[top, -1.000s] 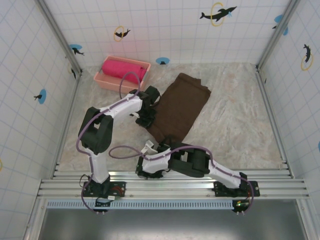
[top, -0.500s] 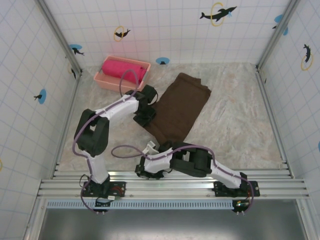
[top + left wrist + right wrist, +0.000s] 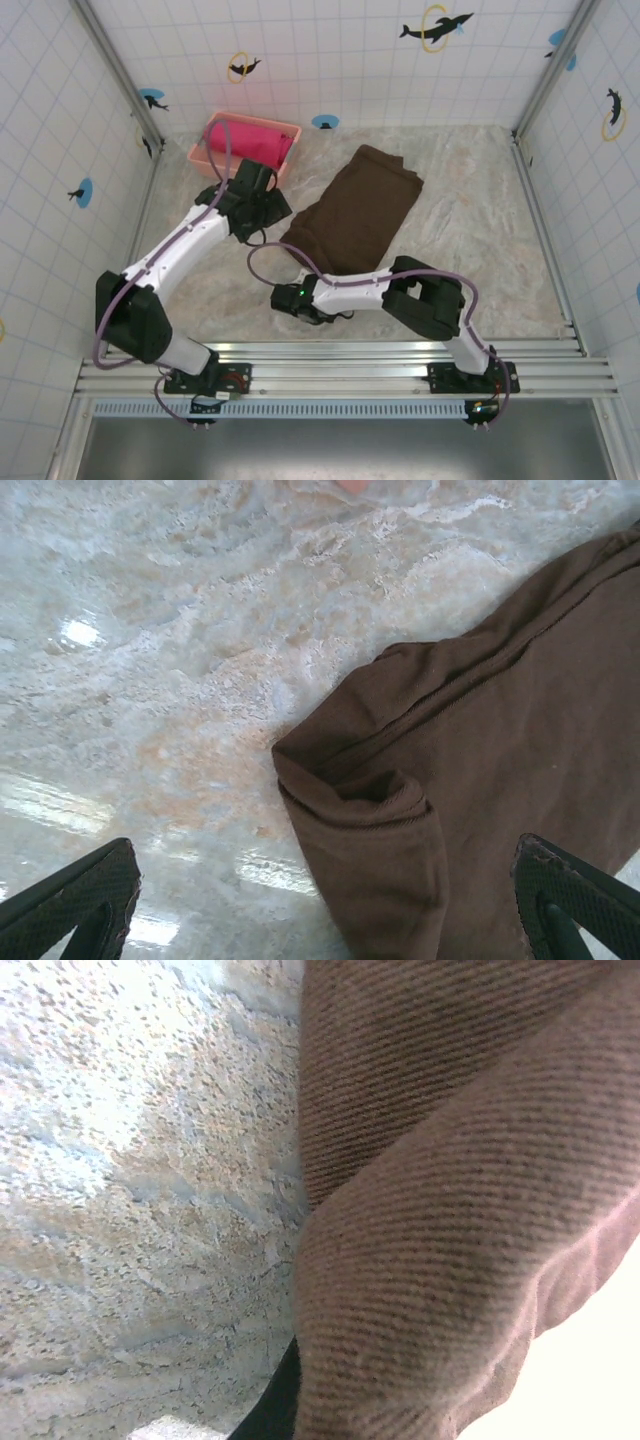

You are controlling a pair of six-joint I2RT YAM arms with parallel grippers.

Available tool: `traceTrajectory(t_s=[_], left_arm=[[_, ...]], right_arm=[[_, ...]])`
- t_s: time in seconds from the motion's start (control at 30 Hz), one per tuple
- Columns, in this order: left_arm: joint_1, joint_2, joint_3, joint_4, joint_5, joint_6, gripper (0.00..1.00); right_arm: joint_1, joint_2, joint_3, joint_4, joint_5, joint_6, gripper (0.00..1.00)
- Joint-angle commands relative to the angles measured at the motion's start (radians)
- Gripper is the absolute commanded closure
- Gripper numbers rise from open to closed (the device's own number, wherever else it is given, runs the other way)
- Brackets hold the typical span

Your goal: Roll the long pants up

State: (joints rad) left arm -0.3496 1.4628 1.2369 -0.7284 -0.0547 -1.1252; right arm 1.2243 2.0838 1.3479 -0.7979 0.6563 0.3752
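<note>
The left pincer [image 3: 322,905] gapes wide over bare table [image 3: 150,680] beside the folded corner of the pants [image 3: 360,215], which lie diagonally mid-table, the right pincer [image 3: 303,298] clamped on their near end, the basket [image 3: 205,160] far-left.

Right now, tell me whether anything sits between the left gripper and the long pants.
Nothing visible does. The open left gripper hangs above the folded corner of the long pants, with the table under both.
</note>
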Motion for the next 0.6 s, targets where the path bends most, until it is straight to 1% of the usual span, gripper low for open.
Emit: traceTrajectory(t_s=[0.0, 0.07, 0.27, 0.4, 0.57], left_arm=[[-0.002, -0.070, -0.069, -0.023, -0.015, 0.047, 0.03], [-0.002, -0.127, -0.115, -0.024, -0.016, 0.045, 0.02], [-0.005, -0.297, -0.267, -0.015, 0.005, 0.020, 0.02], [-0.015, -0.376, -0.372, 0.056, 0.036, -0.023, 0.02], [-0.051, -0.420, -0.491, 0.241, 0.070, -0.079, 0.02]], right_arm=[[-0.055, -0.017, -0.025, 0.046, -0.229, -0.145, 1.00], [-0.098, -0.030, -0.025, 0.044, -0.297, -0.191, 1.00], [-0.262, -0.049, -0.010, 0.037, -0.600, -0.311, 1.00], [-0.341, -0.027, 0.018, -0.003, -0.713, -0.386, 1.00], [-0.395, 0.019, 0.076, -0.074, -0.820, -0.454, 1.00]])
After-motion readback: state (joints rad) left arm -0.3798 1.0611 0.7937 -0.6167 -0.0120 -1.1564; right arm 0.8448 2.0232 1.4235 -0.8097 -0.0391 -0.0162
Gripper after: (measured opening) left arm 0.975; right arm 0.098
